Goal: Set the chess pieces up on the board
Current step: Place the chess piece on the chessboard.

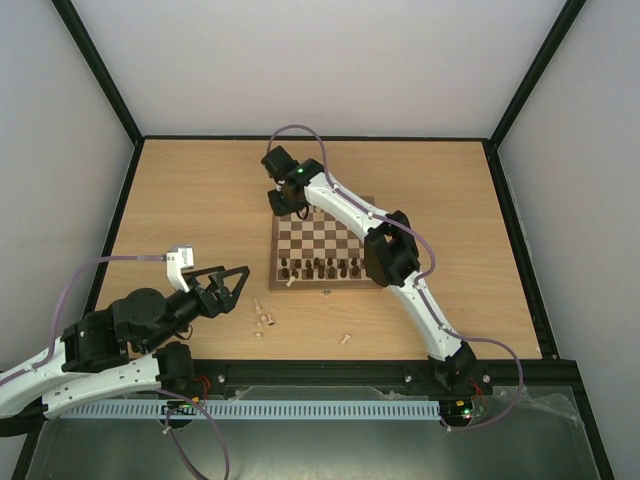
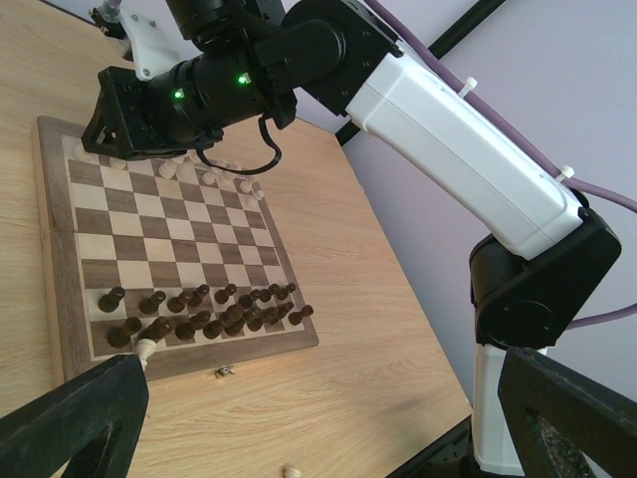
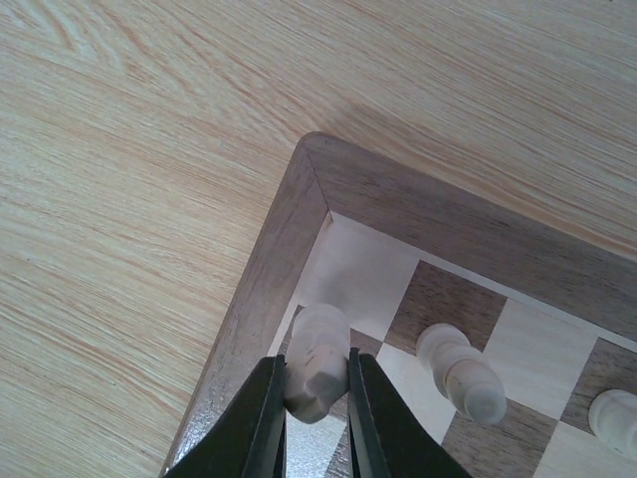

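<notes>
The board [image 1: 330, 240] lies mid-table, with dark pieces along its near rows. My right gripper [image 3: 317, 376] is shut on a pale chess piece [image 3: 318, 344], held just above the board's corner squares [image 3: 363, 269]. From above, that gripper [image 1: 285, 206] sits over the far left corner. Another pale piece [image 3: 460, 370] stands one square over. More pale pieces [image 2: 209, 179] line the far row. My left gripper [image 1: 238, 288] hangs open and empty left of the board. Loose pale pieces [image 1: 265, 318] lie on the table near it. One more [image 1: 346, 338] lies further right.
The dark pieces [image 2: 199, 314] crowd the board's two near rows. A pale piece [image 2: 146, 349] rests at the board's near border. A metal clasp [image 2: 224, 372] sticks out from the near edge. The right arm [image 2: 448, 129] reaches across the board's right side.
</notes>
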You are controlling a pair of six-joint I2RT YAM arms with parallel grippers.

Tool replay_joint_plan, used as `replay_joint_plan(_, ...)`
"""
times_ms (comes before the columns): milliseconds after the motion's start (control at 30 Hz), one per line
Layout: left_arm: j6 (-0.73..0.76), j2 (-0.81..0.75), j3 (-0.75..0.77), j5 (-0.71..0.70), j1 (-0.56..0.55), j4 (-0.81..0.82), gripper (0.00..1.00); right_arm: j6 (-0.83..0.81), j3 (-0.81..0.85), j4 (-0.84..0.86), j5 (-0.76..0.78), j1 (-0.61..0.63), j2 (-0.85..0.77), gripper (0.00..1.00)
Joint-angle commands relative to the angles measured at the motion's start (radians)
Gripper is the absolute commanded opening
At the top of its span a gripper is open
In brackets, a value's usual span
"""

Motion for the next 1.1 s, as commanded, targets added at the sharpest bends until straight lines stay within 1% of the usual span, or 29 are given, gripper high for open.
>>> replay_joint_plan(0, -0.004, -0.013, -0.014, -0.018, 0.001, 0.003, 1.00, 0.012, 0.031, -0.035, 0.020, -0.007, 0.025, 0.09)
replay_joint_plan(500, -0.003, -0.006, -0.016, -0.021, 0.001, 0.011, 1.00, 0.026, 0.032, -0.028, 0.030, -0.021, 0.046, 0.09)
replay_joint_plan(1067, -0.003, -0.001, -0.018, -0.022, 0.001, 0.016, 1.00, 0.036, 0.022, -0.060, 0.061, -0.031, 0.038, 0.08)
